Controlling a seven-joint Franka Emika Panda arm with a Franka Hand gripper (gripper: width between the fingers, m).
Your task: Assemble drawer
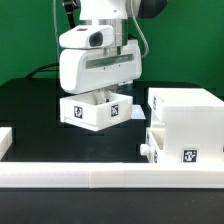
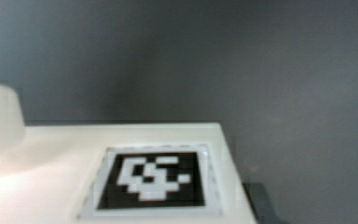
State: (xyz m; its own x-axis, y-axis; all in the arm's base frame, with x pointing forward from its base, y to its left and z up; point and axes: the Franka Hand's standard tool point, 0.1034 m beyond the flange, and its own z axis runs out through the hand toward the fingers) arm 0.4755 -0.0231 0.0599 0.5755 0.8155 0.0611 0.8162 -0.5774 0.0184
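My gripper [image 1: 103, 97] hangs at the centre of the exterior view, shut on the upper wall of a small white tray [image 1: 96, 112]. The tray bears black-and-white tags, sits tilted and seems slightly off the black table. In the wrist view the tray [image 2: 51, 160] fills the near field, with one tag [image 2: 155, 178] close up; the fingers are hidden there. The large white housing [image 1: 185, 108] stands at the exterior view's right, a short gap from the held tray. A lower white part with a tag [image 1: 188, 155] and a small knob [image 1: 146, 151] sits in its left side.
A long low white rail [image 1: 100, 182] runs along the front of the table, and a short piece of rail [image 1: 5, 140] shows at the exterior view's left edge. A green wall stands behind the black table [image 1: 30, 105].
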